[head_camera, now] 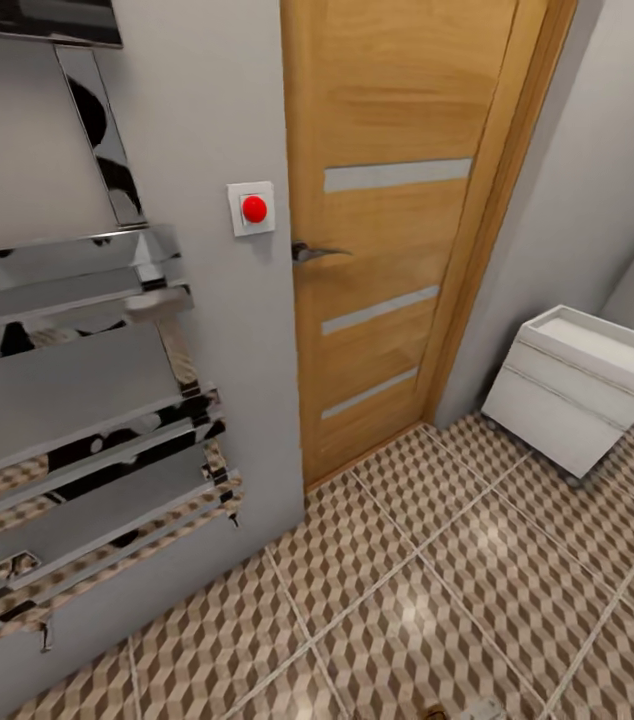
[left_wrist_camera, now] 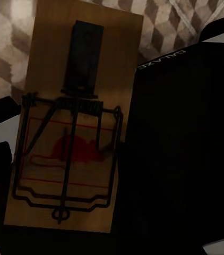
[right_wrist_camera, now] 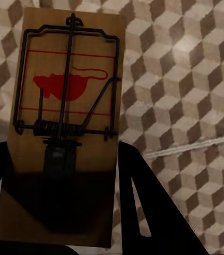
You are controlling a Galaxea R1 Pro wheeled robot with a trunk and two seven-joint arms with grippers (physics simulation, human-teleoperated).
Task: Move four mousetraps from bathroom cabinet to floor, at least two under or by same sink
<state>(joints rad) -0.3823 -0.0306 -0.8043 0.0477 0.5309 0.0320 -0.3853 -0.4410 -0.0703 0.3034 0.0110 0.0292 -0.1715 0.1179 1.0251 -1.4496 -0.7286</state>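
Up front, the head view shows a wooden door, shiny rails, a white drawer box and cube-tiled bathroom floor. By the left wrist, a flat wooden mousetrap seems held. By the right wrist, the right gripper grips another trap above tiles. Both need putting down.

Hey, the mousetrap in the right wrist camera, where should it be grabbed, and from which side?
Grip the mousetrap at its bare wooden end, pinching the two long edges and coming down from above onto its flat face. The board is flat and thin, and the spring and wire bar crowd the other half. The right gripper appears to hold it this way.
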